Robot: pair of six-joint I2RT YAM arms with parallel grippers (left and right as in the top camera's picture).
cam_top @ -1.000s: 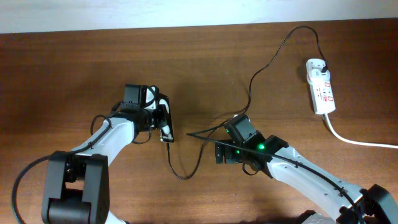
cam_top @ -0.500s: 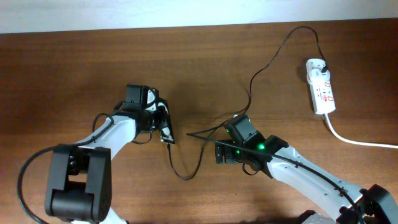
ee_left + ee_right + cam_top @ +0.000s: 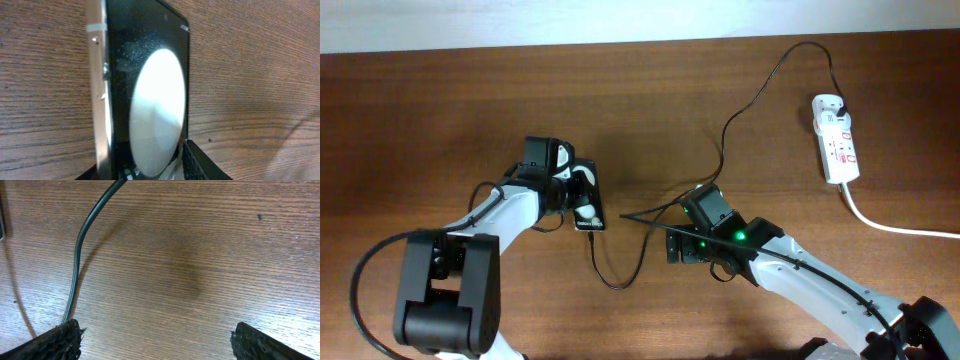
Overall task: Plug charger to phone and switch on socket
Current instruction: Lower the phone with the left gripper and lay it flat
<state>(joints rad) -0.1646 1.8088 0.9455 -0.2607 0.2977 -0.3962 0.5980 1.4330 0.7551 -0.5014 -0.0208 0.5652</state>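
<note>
The black phone (image 3: 590,214) rests left of centre, tilted so its face and white spots show. My left gripper (image 3: 581,194) is around its middle. In the left wrist view the phone (image 3: 145,75) stands between the parted jaws of the left gripper (image 3: 142,172), leaning against the right finger (image 3: 200,162). The thin black charger (image 3: 724,132) runs from the phone's lower end, loops across the table and reaches the white socket (image 3: 836,140) at the far right. My right gripper (image 3: 672,232) stands wide open over bare wood, the charger (image 3: 82,245) passing its left finger.
A thick white cord (image 3: 890,226) leaves the socket toward the right edge. The charger's loop (image 3: 616,284) lies between the two arms. The wooden table (image 3: 440,110) ends at a pale strip along the far edge.
The left jaws have widened and the phone has tipped from standing on its edge to leaning with its face showing. The right arm has not moved.
</note>
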